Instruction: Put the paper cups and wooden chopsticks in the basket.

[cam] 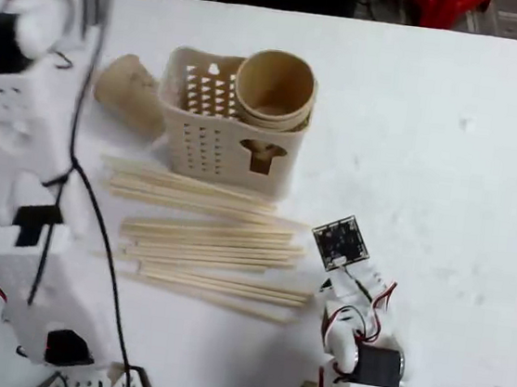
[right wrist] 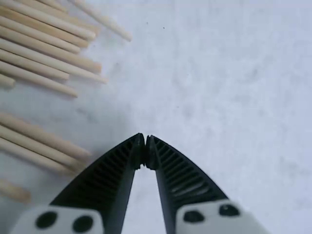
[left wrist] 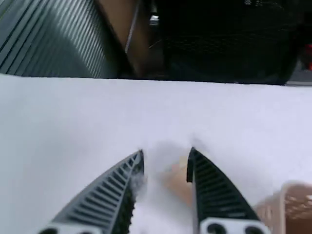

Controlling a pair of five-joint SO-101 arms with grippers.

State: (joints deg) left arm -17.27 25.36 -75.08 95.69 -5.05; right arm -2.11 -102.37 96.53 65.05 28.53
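Right gripper [right wrist: 145,141]: jaws closed, tips touching, nothing between them. It sits low over bare table [cam: 465,180], at the near edge, just beside the right-hand ends of the wooden chopsticks [right wrist: 44,36]. No contact with them.

Right arm [cam: 358,345] is at the near edge of the table, right of centre, its wrist just off the chopstick ends.

Wooden chopsticks [cam: 207,239]: all loose on the table, none in the basket. They lie flat in roughly three rough rows, running mostly left-right, between the arm bases and the basket. The farthest row lies just in front of the basket's front wall.

Basket [cam: 212,146]: beige, perforated, upright, beyond the chopsticks, left of table centre.

Paper cups [cam: 276,83]: a nested stack is in the right end of the basket, tilted, mouth facing up towards the camera.

Loose paper cup [cam: 130,93]: on its side on the table, just left of the basket. Can't tell if it touches the wall.

Left arm [cam: 27,176]: along the table's left side.

Left gripper [left wrist: 165,155]: jaws apart by a moderate gap, holding nothing. A tan blur [left wrist: 170,181] shows between the fingers; can't tell what it is. A basket corner [left wrist: 292,204] shows off to one side of it.
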